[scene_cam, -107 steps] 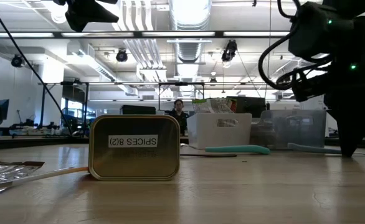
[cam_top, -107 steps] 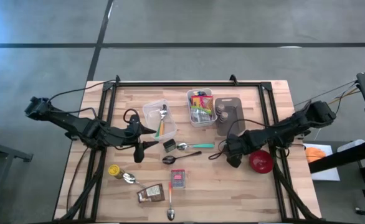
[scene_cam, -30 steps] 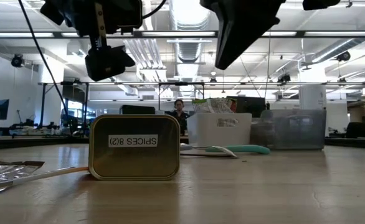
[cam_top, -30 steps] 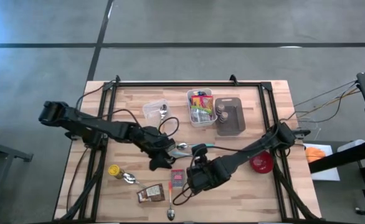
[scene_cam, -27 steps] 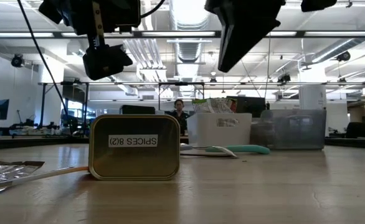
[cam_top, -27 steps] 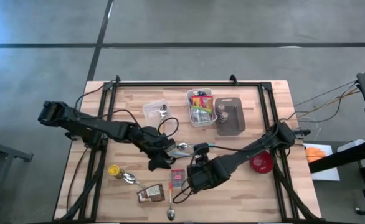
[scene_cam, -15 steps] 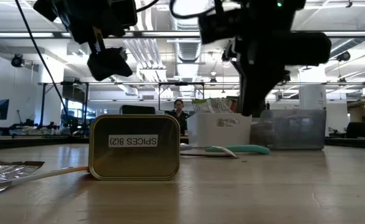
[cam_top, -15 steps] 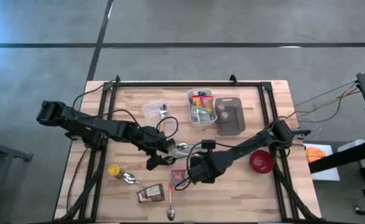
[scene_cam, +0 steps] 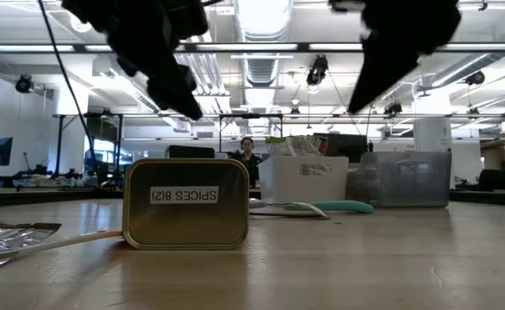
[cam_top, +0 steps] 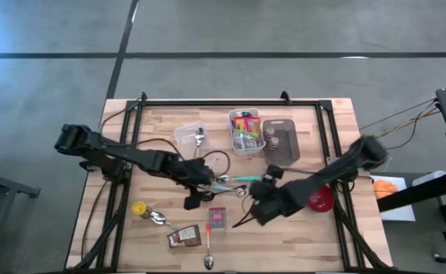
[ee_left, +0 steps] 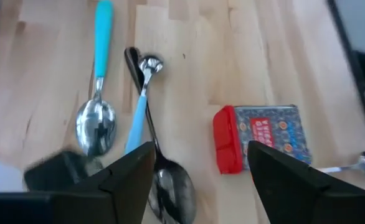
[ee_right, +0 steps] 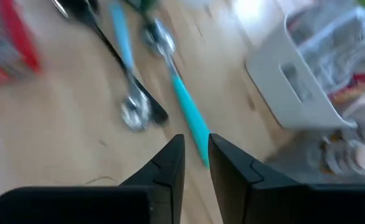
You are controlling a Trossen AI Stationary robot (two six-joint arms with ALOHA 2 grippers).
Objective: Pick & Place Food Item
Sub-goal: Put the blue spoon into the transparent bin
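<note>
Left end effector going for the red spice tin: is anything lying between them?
Nothing visible does. In the left wrist view the open left end effector looks onto bare wood ahead of the red spice tin. The black-handled spoon lies beside the tin, apart from it.

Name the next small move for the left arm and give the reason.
Probably lower the left hand onto the spice tin. Its fingers stand open above the wood with nothing between them, and the tin's red edge lies just beyond the gap, beside the black spoon. The right hand hangs empty nearby, over the teal-handled spoon.
</note>
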